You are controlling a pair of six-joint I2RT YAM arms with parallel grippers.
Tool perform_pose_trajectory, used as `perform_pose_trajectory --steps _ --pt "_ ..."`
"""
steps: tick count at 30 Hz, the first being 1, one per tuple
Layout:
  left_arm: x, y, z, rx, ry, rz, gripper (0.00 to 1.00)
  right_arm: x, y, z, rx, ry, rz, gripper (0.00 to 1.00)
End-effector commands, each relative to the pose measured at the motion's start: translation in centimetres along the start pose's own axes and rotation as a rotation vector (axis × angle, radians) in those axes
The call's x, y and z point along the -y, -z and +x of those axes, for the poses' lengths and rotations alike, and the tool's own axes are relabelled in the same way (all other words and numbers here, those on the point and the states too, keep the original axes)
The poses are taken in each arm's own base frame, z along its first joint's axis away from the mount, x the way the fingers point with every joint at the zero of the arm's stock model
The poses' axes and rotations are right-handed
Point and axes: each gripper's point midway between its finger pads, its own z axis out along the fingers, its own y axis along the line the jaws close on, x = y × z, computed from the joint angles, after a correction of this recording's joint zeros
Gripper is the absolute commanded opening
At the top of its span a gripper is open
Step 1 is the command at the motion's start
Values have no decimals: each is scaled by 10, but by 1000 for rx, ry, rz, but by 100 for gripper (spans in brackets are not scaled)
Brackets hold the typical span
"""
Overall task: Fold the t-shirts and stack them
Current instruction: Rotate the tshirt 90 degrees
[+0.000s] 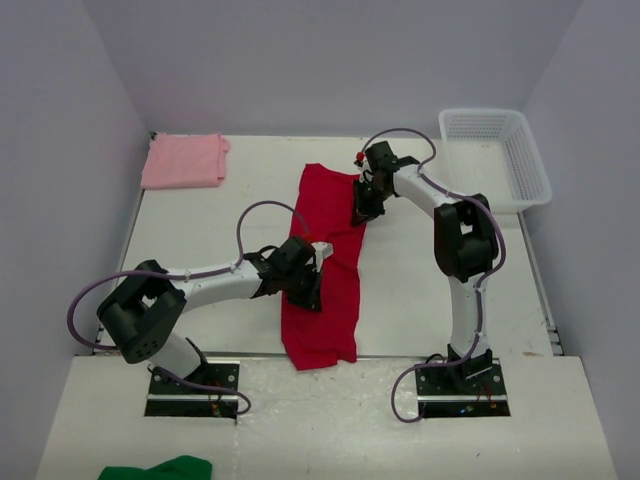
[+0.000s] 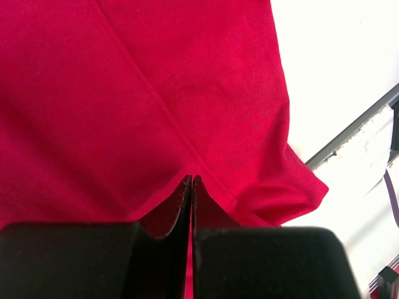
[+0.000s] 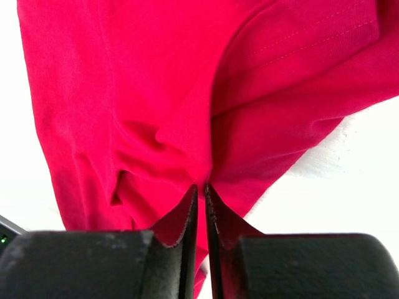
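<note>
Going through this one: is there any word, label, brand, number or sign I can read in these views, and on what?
No readable text in any view.
The red tee, pink tee, basket and green cloth show no print or label.
The coloured specks on the left base plate are too small to read.

One red t-shirt (image 1: pixel 335 320), one pink t-shirt (image 1: pixel 183 161) — one basket (image 1: pixel 480 112), one green cloth (image 1: pixel 160 468)

White mesh basket (image 1: pixel 527 160) far right; green cloth (image 1: pixel 160 468) nearside.
</note>
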Motion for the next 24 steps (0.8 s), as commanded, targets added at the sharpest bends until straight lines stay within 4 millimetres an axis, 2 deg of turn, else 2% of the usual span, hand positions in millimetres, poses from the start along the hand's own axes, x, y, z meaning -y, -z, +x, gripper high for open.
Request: perform_pose_trajectory --steps 1,4,9,12,13,15,16,18,19,20,21,22,23,24 --pt "6 1 -1 13 -18 30 0 -22 24 -16 73 45 -54 8" --pt "5 2 -1 16 -20 28 0 -21 22 -16 72 43 -55 0" --pt "2 1 3 10 -21 20 0 -21 23 -10 77 37 -59 0" --pt "0 1 5 12 -21 13 0 -24 29 0 101 39 -60 0" --pt "-1 0 5 14 -20 14 0 -27 31 11 92 41 -65 0" --pt "-1 0 5 14 -18 13 0 -34 30 19 93 49 -81 0" --pt "-1 -1 5 14 -20 14 0 -36 25 33 70 53 -72 0" --pt "-1 -2 4 12 -21 14 0 -47 30 40 88 65 -94 0" --pt "0 -2 3 13 -23 16 0 -47 25 53 72 66 -72 6" --pt "-1 -2 3 12 -24 15 0 -52 30 54 98 74 -75 10" --pt "0 -2 3 13 -26 16 0 -57 32 58 103 77 -87 2" --pt "0 -2 3 13 -26 16 0 -59 31 67 93 79 -92 2" --pt "-1 -2 3 14 -24 12 0 -60 33 63 117 70 -90 5" --pt "-1 -1 2 16 -25 11 0 -61 38 60 136 72 -81 18"
